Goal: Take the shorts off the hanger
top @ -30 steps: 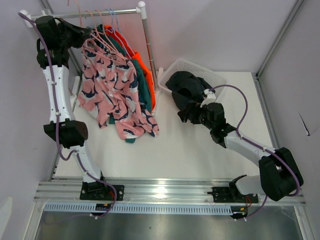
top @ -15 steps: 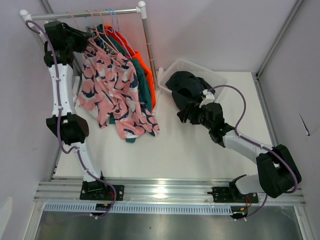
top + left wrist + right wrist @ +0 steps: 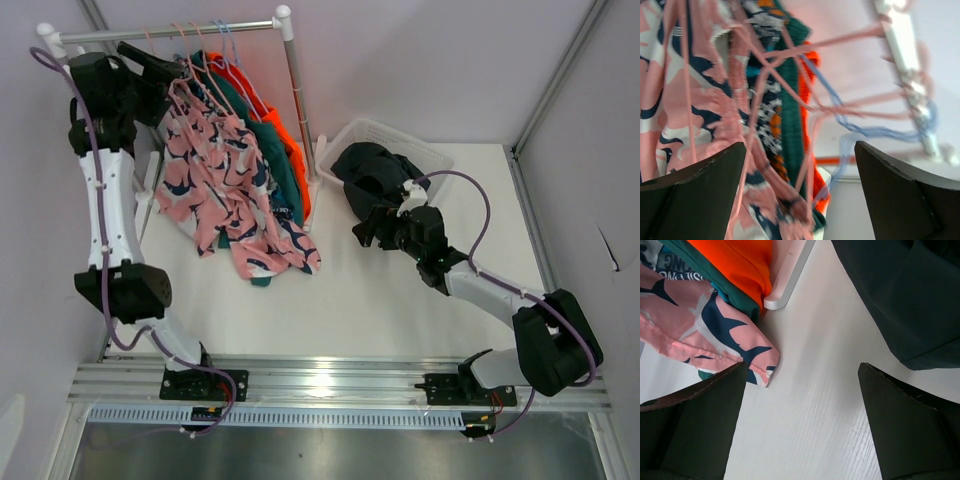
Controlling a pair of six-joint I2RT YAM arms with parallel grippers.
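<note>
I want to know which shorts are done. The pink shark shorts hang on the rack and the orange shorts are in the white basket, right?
Not quite. The shorts lying in the white basket are the black shorts, not the orange ones; the top external view shows it. The orange shorts hang on the rack, and so do the pink shark shorts.

White table; a white basket stands at its back, black shorts spilling over the basket's near rim down to the top; left of it the rack foot; just beside that foot, the pink shorts' lower hem lies on the table.
</note>
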